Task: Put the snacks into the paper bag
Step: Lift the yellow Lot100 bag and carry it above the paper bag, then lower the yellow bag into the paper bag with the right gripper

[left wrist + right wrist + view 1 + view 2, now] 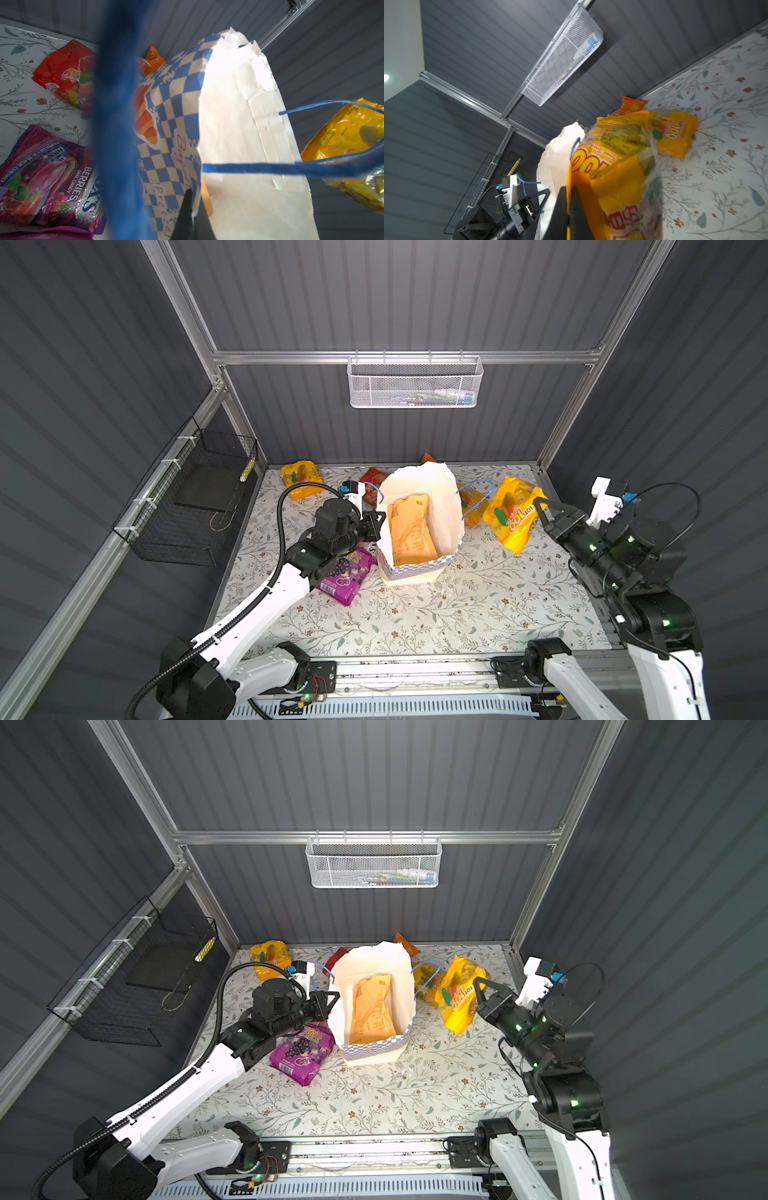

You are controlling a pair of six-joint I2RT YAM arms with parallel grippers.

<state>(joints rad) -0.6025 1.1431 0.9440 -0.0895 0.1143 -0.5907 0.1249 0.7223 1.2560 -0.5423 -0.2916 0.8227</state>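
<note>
**Ana:** Where does everything sit?

**Me:** My right pincer is clamped on the edge of a yellow "100" packet. The packet hangs to the right of the paper bag and looks lifted clear of the tabletop. My left pincer is closed on the bag's left rim and holds the mouth wide. One orange-yellow packet lies inside the bag.

**Ana:** So how do I coach you through the drop?

**Me:** I think height comes first. The packet is limp, so I raise it until its dangling end clears the bag's right rim and the blue cord handle on that side. Then I carry it over the middle of the mouth and lower the bottom end inside before letting go. I hold the left grip steady throughout, because a nudge on the right wall could tip or fold the bag.
</note>
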